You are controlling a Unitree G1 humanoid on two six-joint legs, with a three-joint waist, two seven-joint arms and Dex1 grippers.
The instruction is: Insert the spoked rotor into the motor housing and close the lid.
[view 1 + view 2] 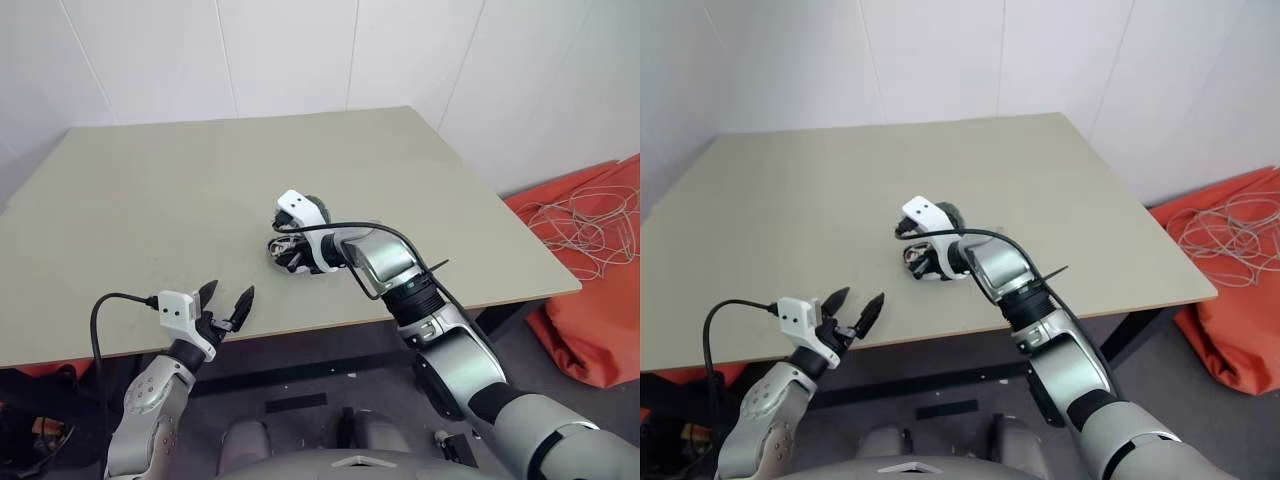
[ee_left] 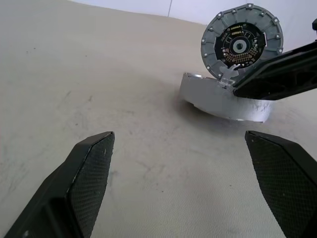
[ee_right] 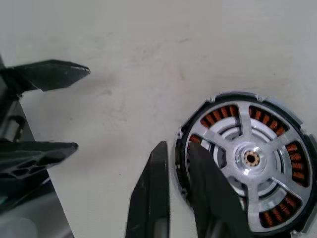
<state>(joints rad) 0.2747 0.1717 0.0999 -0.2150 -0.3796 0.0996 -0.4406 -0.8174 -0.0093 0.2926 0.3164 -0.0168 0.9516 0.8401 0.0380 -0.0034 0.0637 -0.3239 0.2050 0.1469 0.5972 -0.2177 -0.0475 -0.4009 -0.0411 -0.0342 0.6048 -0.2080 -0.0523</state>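
Nearest, at the front edge of the desk, the left tool hangs level with its two black fingers spread wide and nothing between them, pointing across the bare surface. Further in, about the middle of the desk, the right arm bends down and across so that the right tool sits right at the motor housing. One side of that tool overlaps the housing's rim, but I cannot tell whether it is pinching it or merely resting against it. The housing lies about flat. The face toward the right wrist shows copper windings ringed around a silvery hub, with silvery spokes crossing them. The face of the separate upright lid, toward the left tool, is dark and circuit-like. Its lower rim meets the low grey round housing lying flat on the desk. Off to the right, on the floor, lies orange cloth with a tangle of pale cord on it.
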